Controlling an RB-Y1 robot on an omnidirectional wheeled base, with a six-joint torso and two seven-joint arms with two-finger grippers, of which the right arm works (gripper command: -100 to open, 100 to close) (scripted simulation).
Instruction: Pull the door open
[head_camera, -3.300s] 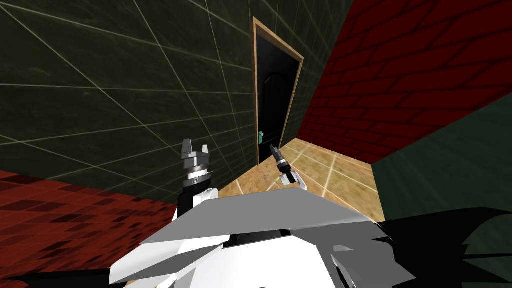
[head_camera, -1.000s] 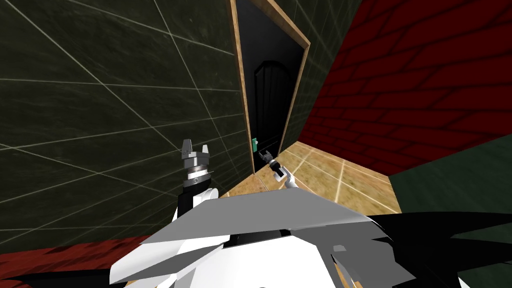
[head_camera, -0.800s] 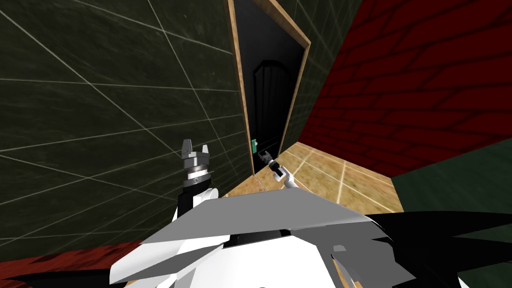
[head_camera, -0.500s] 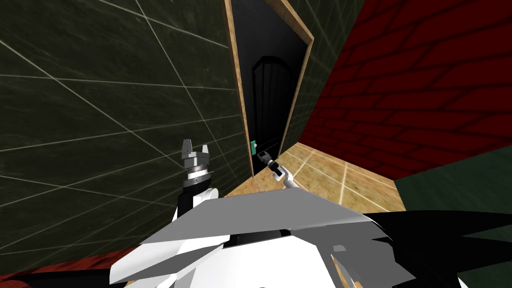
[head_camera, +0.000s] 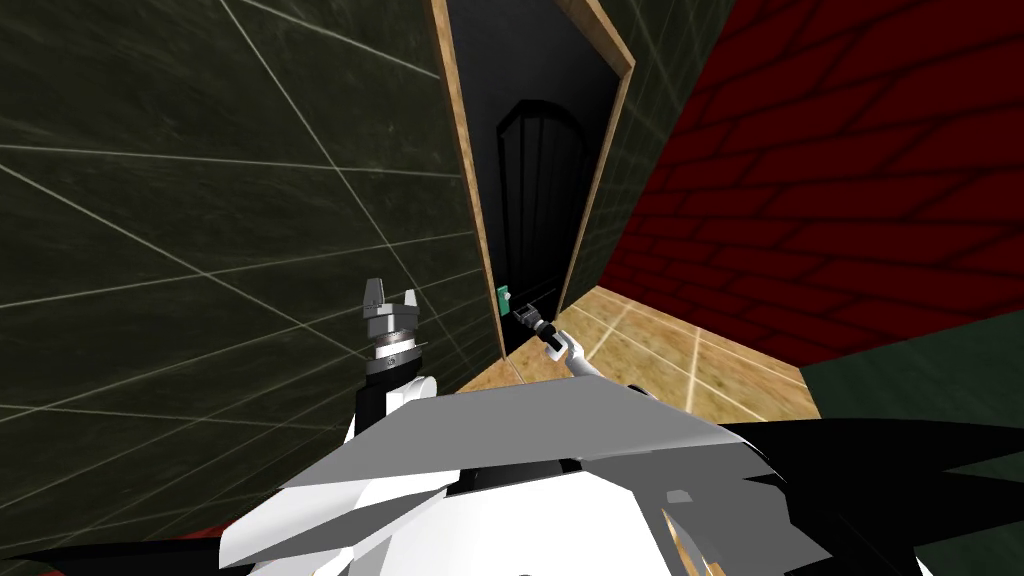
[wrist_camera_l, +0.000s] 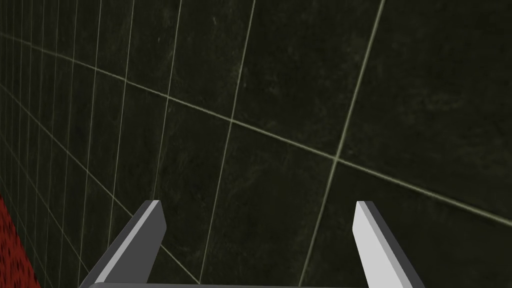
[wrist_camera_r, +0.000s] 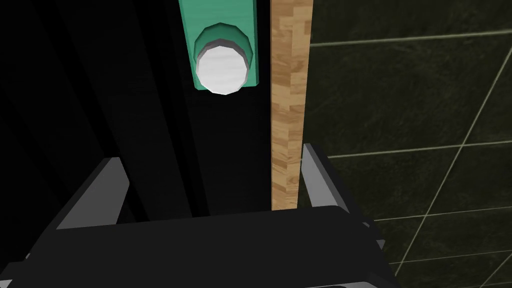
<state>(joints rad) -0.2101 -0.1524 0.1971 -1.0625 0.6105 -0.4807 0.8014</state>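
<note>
- While the door (head_camera: 540, 200) looks shut in its wooden frame (head_camera: 465, 200), the head view puts it at the far end, with the dark tiled wall (head_camera: 250, 200) on its left and a red brick wall (head_camera: 850, 200) on its right.
- The right gripper (head_camera: 524, 316) reaches to the door's left edge, just beside the green plate (head_camera: 504, 296). The handle sits there, so the reach makes sense.
- The left gripper (head_camera: 390, 297) stands upright near the tiled wall, well apart from the door. It looks idle, likely kept out of the swing path.
- Left wrist view: its fingers (wrist_camera_l: 150, 230) are spread wide with nothing between them.
- Right wrist view: a white knob (wrist_camera_r: 221, 70) is on the green plate, close beside the frame.
- The right fingers are spread wide and hold nothing. The knob is beyond the tips, not between them. One finger lies over the dark door, the other past the frame over the tiles.
- My read: it is lining up on the knob. It needs to shift toward the door before closing, or the frame-side finger may snag the frame.
</note>
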